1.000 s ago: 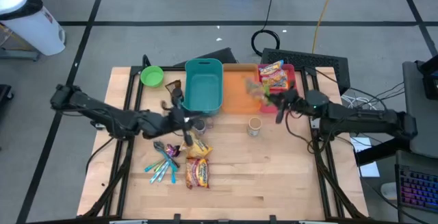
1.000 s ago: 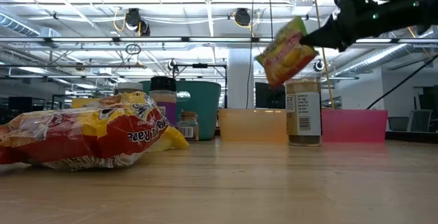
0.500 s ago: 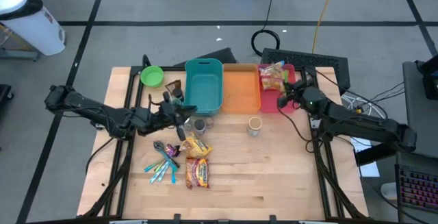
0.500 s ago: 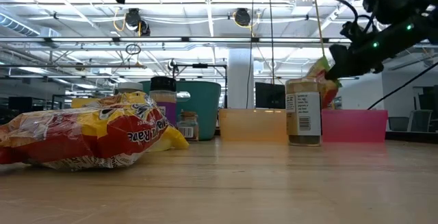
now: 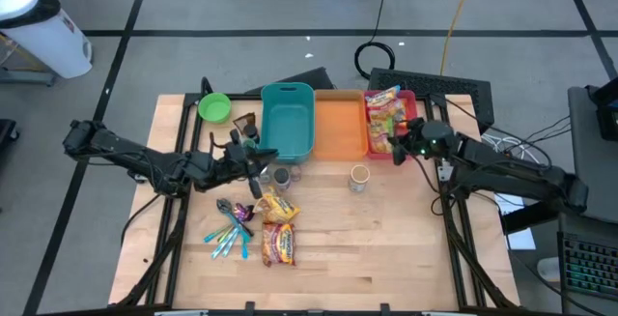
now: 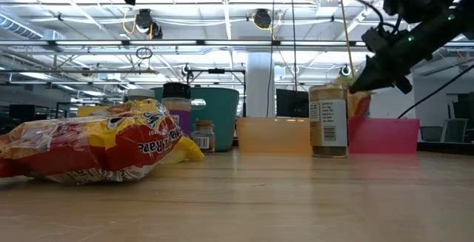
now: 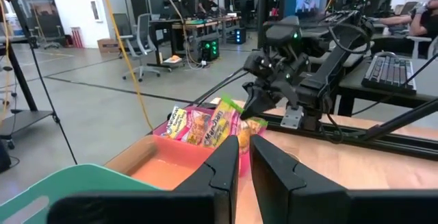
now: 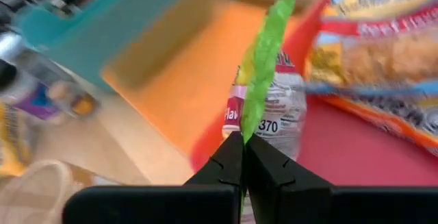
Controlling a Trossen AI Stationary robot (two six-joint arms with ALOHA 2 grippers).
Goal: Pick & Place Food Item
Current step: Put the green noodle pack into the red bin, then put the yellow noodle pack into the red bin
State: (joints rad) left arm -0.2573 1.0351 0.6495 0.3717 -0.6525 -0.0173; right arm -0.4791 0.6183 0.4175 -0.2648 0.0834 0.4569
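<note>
Wooden boards make up the surface (image 5: 386, 248) under me, with grey floor all around and a bright workshop beyond it. My right pincer (image 5: 399, 143) is clamped tight on the green edge of a snack packet (image 8: 262, 87), and it hangs over the near end of the pink bin (image 5: 379, 149), at the border with the orange bin (image 5: 340, 128). Deeper in that pink bin lies another bright snack bag (image 5: 383, 99). Beside the orange bin stands the teal bin (image 5: 288, 118), and a small jar (image 5: 359, 177) sits on the boards just in front of the orange one. My left pincer (image 5: 253, 160) waits with its fingers nearly together and nothing between them, raised above the boards just in front of the teal bin. Near it are a small jar (image 5: 281, 175), two yellow-red noodle packets (image 5: 279, 231) and a cluster of blue cutlery (image 5: 230, 235). A green bowl (image 5: 214, 107) sits at the far left corner.
</note>
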